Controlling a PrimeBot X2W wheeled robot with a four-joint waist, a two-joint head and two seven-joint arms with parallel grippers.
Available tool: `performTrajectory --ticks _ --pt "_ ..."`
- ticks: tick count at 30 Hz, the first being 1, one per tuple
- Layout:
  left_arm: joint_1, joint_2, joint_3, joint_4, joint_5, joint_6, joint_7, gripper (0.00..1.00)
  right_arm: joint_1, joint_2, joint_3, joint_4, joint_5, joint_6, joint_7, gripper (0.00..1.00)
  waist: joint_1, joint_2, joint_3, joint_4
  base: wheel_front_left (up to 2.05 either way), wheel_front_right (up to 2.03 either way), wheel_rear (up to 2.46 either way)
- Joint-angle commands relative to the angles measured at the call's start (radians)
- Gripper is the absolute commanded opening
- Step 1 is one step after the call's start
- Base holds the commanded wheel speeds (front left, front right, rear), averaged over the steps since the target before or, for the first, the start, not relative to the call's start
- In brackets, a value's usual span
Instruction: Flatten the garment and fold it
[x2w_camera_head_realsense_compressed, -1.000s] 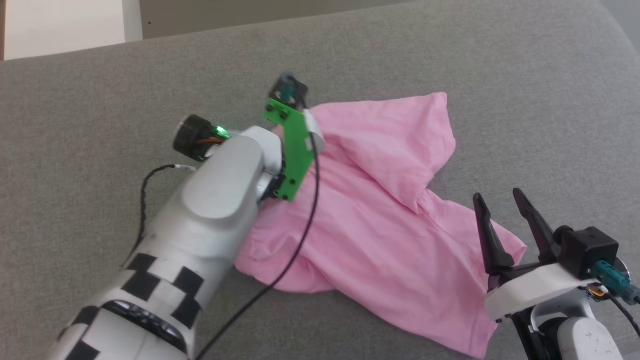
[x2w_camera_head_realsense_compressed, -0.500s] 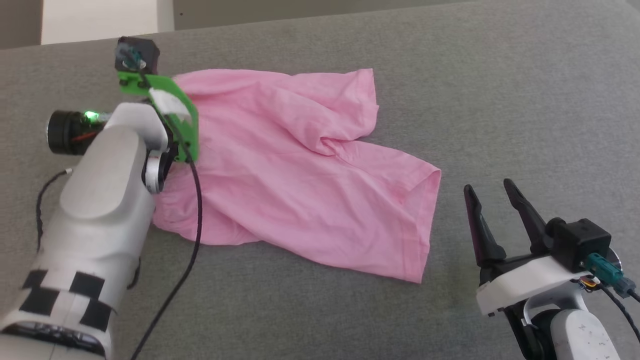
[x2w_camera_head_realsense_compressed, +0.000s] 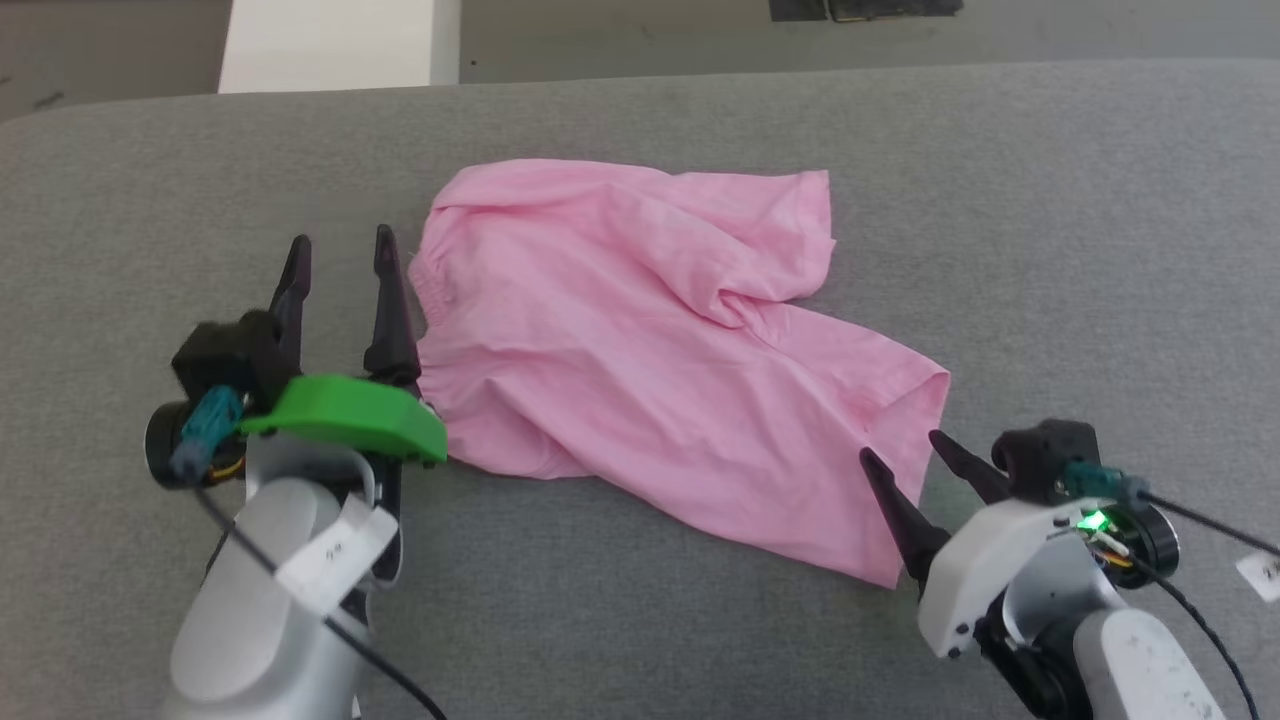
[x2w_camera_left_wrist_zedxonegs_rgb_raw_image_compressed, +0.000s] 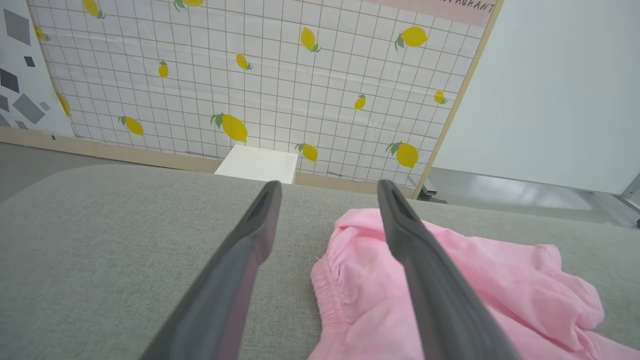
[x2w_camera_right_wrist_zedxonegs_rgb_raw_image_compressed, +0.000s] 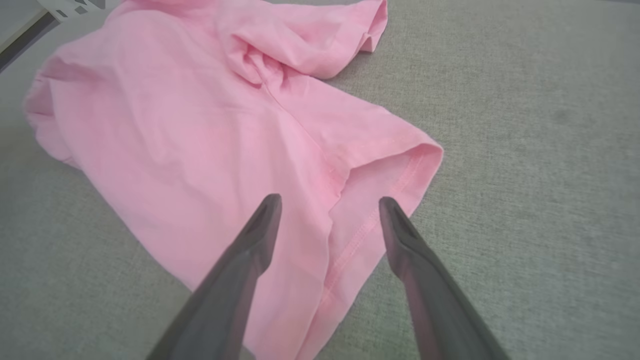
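Big grey bench (x2w_camera_head_realsense_compressed: 640, 110), soft and fuzzy on top, rounded at the far left corner. Just behind it, a white box (x2w_camera_left_wrist_zedxonegs_rgb_raw_image_compressed: 257, 164) with a flat top. Further back, a white wall sheet (x2w_camera_left_wrist_zedxonegs_rgb_raw_image_compressed: 280, 70) with thin square lines and yellow lemons (x2w_camera_left_wrist_zedxonegs_rgb_raw_image_compressed: 234, 127) with green leaves. Beside that, a thin wooden strip (x2w_camera_left_wrist_zedxonegs_rgb_raw_image_compressed: 457, 100), then a plain pale wall (x2w_camera_left_wrist_zedxonegs_rgb_raw_image_compressed: 550, 85). Grey floor (x2w_camera_left_wrist_zedxonegs_rgb_raw_image_compressed: 30, 157) at the left.

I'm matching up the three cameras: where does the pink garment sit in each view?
Head view: the garment in the middle, left gripper beside its left edge, right gripper at its lower right corner.
Left wrist view: lower right, partly behind one finger.
Right wrist view: upper left to centre, passing behind both fingertips.
Shared landmark: the grey cushion under it.
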Motion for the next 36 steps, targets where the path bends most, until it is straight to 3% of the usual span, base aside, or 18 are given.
performTrajectory --ticks 1,7,15,18,21,22,23,24,25,26,36 --pt "0.044 -0.014 0.025 -0.069 0.031 0.009 -0.008 1.0 -0.037 -0.002 0.002 0.01 0.014 -0.002 0.037 1.0 -0.0001 0.0 -0.016 0.027 0.0 0.0 0.0" --pt "0.209 -0.098 0.109 -0.279 0.136 -0.01 -0.009 1.0 -0.121 0.016 -0.017 0.09 0.035 -0.002 0.189 1.0 -0.0001 0.0 -0.017 0.057 0.0 0.0 0.0" --pt "0.294 -0.166 0.174 -0.322 0.199 -0.071 -0.009 1.0 -0.187 0.032 -0.053 0.167 0.015 -0.002 0.275 1.0 -0.0001 0.0 -0.014 0.086 0.0 0.0 0.0" --pt "0.303 -0.178 0.184 -0.321 0.211 -0.086 -0.009 1.0 -0.199 0.032 -0.066 0.183 0.011 -0.002 0.275 0.82 -0.0001 0.0 -0.013 0.091 0.0 0.0 0.0" --pt "0.302 -0.185 0.197 -0.312 0.218 -0.103 -0.009 1.0 -0.209 0.029 -0.074 0.202 0.004 -0.002 0.277 0.82 -0.0001 0.0 -0.012 0.095 0.0 0.0 0.0" --pt "0.302 -0.187 0.2 -0.309 0.22 -0.107 -0.009 1.0 -0.212 0.028 -0.074 0.205 0.004 -0.002 0.275 0.78 -0.0001 0.0 -0.01 0.096 0.0 0.0 0.0" --pt "0.3 -0.188 0.203 -0.307 0.223 -0.111 -0.009 1.0 -0.217 0.026 -0.072 0.208 0.004 -0.002 0.272 0.68 -0.0001 0.0 -0.009 0.096 0.0 0.0 0.0" --pt "0.299 -0.19 0.206 -0.305 0.225 -0.115 -0.009 1.0 -0.223 0.025 -0.071 0.21 0.005 -0.002 0.269 0.43 -0.0001 0.0 -0.007 0.096 0.0 0.0 0.0" --pt "0.297 -0.191 0.208 -0.302 0.226 -0.118 -0.009 1.0 -0.227 0.024 -0.07 0.21 0.005 -0.002 0.265 0.29 -0.0001 0.0 -0.006 0.096 0.0 0.0 0.0" --pt "0.296 -0.192 0.21 -0.3 0.228 -0.121 -0.009 1.0 -0.233 0.023 -0.069 0.21 0.005 -0.002 0.259 0.0 -0.0001 0.0 -0.005 0.096 0.0 0.0 0.0" --pt "0.289 -0.195 0.191 -0.297 0.225 -0.127 -0.009 1.0 -0.328 -0.012 -0.113 0.176 0.015 -0.002 0.223 0.0 -0.0001 0.0 0.01 0.109 0.0 0.0 0.0"
